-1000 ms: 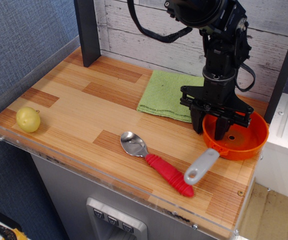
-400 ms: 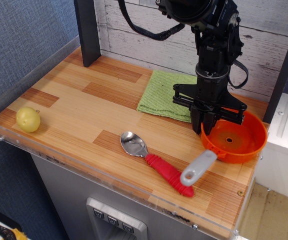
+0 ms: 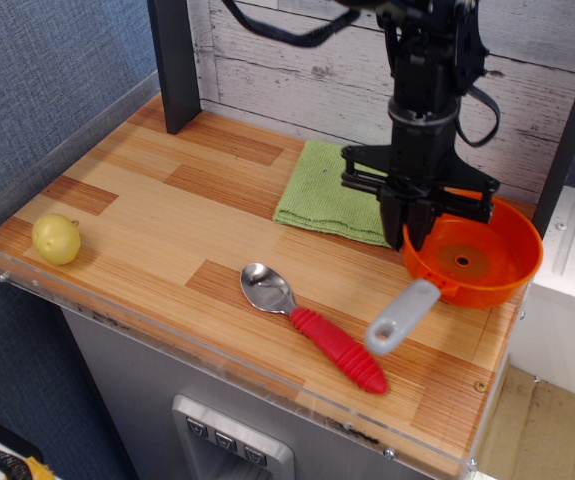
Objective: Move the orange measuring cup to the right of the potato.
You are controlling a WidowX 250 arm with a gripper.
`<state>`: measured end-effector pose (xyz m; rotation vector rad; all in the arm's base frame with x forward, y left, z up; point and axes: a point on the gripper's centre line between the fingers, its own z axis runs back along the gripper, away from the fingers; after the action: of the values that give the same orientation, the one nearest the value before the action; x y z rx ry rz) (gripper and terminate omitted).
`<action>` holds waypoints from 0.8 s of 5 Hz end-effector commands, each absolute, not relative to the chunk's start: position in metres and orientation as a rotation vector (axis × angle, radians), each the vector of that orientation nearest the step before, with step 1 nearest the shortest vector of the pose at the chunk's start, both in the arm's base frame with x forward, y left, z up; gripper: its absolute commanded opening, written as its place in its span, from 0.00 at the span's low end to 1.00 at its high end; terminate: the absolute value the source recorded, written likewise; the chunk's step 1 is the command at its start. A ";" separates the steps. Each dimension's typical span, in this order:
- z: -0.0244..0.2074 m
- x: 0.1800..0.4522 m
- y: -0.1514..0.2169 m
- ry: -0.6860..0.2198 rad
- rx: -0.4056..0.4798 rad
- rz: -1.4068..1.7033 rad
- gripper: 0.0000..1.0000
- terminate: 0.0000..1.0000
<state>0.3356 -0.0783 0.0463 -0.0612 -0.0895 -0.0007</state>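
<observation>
The orange measuring cup [image 3: 477,262] is a wide shallow orange bowl with a grey handle [image 3: 399,318] pointing toward the front. My gripper [image 3: 417,232] is shut on its left rim and holds it tilted, lifted off the wooden table at the right. The potato [image 3: 56,238] is a small pale yellow-green lump at the table's front left corner, far from the cup.
A metal spoon with a red handle [image 3: 312,325] lies at the front middle. A green cloth [image 3: 332,190] lies at the back, left of the gripper. A dark post [image 3: 174,62] stands at the back left. A clear lip [image 3: 167,330] runs along the table's front edge.
The gripper has risen with the cup's rim in it. The cup has lifted off the table and its handle now hangs above the surface.
</observation>
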 end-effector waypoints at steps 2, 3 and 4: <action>0.100 0.313 -0.028 -0.186 -0.021 0.148 0.00 0.00; 0.104 0.301 0.002 -0.204 -0.013 0.243 0.00 0.00; 0.101 0.290 0.036 -0.215 -0.001 0.325 0.00 0.00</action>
<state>0.2931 0.0405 0.0856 0.0012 -0.1636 0.3409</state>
